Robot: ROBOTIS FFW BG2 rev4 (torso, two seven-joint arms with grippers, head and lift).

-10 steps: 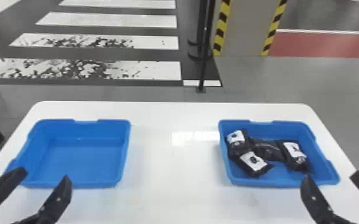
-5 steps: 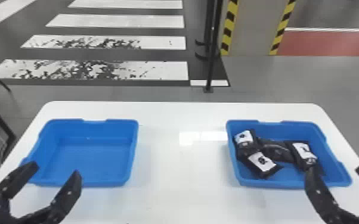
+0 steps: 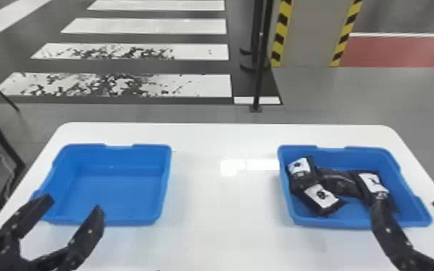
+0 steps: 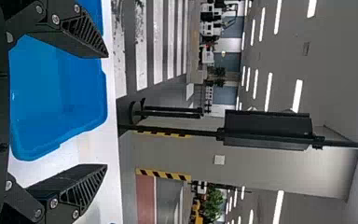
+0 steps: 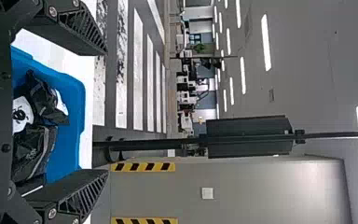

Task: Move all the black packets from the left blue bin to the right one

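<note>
Left claw (image 3: 73, 203): fingers spread wide, nothing between them, held at the near side of the left bin (image 3: 106, 220). Right claw (image 5: 106, 112): likewise spread, unloaded; in the head view one finger overlapped the near rim of the right bin (image 3: 331, 223). Both were presumably kept wide because no packet was then in hand.

Packets (image 3: 321, 196): black, white-labelled in part, all those seen lying in the right bin. Four, it seemed, though the dark middle one was hard to part from its neighbours. They leaned and overlapped towards that bin's left and middle, probably as they had been let fall. By this evidence the transfer looked finished, withdrawal being the likely next call.

Counter (image 3: 214, 230): white, bearing both bins, set apart for a simple left-to-right transfer.

Differences from the earlier head frames: bins and counter sat farther right in view; the right claw's finger reached farther over the right bin's near side; the packets kept their arrangement.
</note>
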